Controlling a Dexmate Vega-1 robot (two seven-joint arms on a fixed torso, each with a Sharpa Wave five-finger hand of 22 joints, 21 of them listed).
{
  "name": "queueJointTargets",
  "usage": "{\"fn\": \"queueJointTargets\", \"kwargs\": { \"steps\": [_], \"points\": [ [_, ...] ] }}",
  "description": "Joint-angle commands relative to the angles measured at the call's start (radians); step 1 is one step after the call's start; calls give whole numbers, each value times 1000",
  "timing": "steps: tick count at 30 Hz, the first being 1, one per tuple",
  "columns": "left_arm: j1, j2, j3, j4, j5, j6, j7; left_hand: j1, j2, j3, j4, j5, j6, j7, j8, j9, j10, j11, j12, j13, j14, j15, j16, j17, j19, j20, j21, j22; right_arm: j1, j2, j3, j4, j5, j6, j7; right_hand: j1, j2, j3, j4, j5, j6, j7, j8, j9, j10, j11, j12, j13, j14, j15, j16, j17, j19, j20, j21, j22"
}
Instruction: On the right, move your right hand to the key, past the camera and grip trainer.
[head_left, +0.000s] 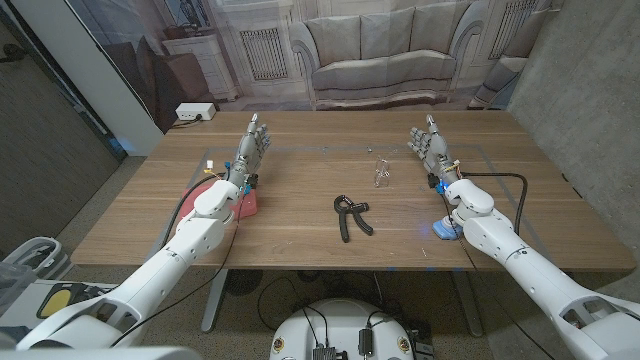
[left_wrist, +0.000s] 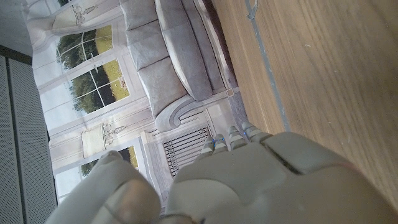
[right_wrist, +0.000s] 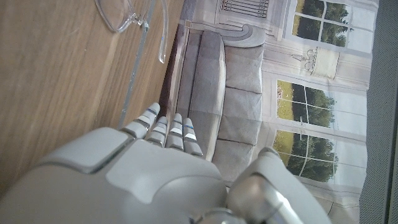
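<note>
Counter (head_left: 300, 250) is wood, w/ sofa backdrop (head_left: 385, 50) behind. L to R: left hand (head_left: 252, 148) fingers apart, holding nothing, red item (head_left: 245, 203) by its wrist; 1 black grip trainer (head_left: 351, 215) mid-counter; 1 pair clear glasses (head_left: 381, 171); right hand (head_left: 430, 145) likewise loose, blue item (head_left: 445, 230) by its forearm. Can't make out key.

both arms wear smooth white rounded shells, while the left hand (head_left: 253, 145) and right hand (head_left: 431, 142) are grey, with segmented fingers (right_wrist: 168, 127) banded in lighter grey; a black cable (head_left: 500, 179) loops off the right wrist
</note>
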Motion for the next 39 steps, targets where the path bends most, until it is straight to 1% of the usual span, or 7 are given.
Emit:
{"fn": "queueJointTargets", "kwargs": {
  "steps": [1,10,19,25,30,34,39],
  "points": [
    [7,12,0,-28,8,25,20,9,1,-2,6,9,-6,-3,3,5,-6,2,5,1,-5,-3,7,3,-6,-51,3,2,4,16,-5,14,8,2,5,10,1,8,-4,7,8,0,5,6,7,-1,4,4,7,1,5,5,8,-14,4,5],
    [6,20,-3,-26,-8,30,-7,21,17,0,1,16,28,1,14,4,30,5,17,2,18,1,13,2,8,-46,5,2,-14,16,-8,-20,1,11,-7,13,6,9,-6,8,7,0,5,6,-6,-2,-1,5,6,-3,5,5,10,-16,0,5],
    [17,46,-7,-65,3,47,5,27,24,3,-2,18,33,2,15,4,32,7,17,2,20,0,12,1,8,-45,4,2,-18,9,-8,-36,-2,25,5,16,9,9,-8,7,7,-1,5,6,-6,-4,-1,5,8,0,6,5,11,-16,-3,5],
    [23,52,-16,-80,2,35,5,33,31,5,-4,20,35,0,14,4,32,7,16,2,23,0,12,1,7,-44,3,2,-21,1,-4,-55,-6,26,0,19,12,10,-10,7,10,-5,6,6,-4,-8,1,5,16,-8,9,5,21,-19,-3,5],
    [32,54,-20,-98,4,47,28,45,43,9,-8,21,48,2,17,4,43,8,18,1,38,-1,15,0,29,-62,9,1,-18,1,-2,-55,-3,29,5,22,13,10,-11,7,12,-6,7,6,-2,-8,2,5,21,-10,11,5,25,-21,-3,5],
    [32,61,-19,-99,6,55,26,53,49,11,-12,22,61,0,19,4,53,7,20,1,49,-9,16,0,38,-67,10,1,-13,4,-3,-44,-8,45,13,23,14,10,-12,6,12,-5,7,6,-1,-8,2,5,21,-10,10,5,26,-22,-4,5],
    [20,48,-19,-72,-9,30,-8,57,52,12,-14,23,67,1,20,4,56,8,20,1,50,-7,15,0,39,-66,10,0,-10,5,-2,-37,-9,53,16,25,15,10,-13,6,13,-6,7,6,-2,-9,2,6,19,-11,9,4,27,-21,-5,5]
  ]
}}
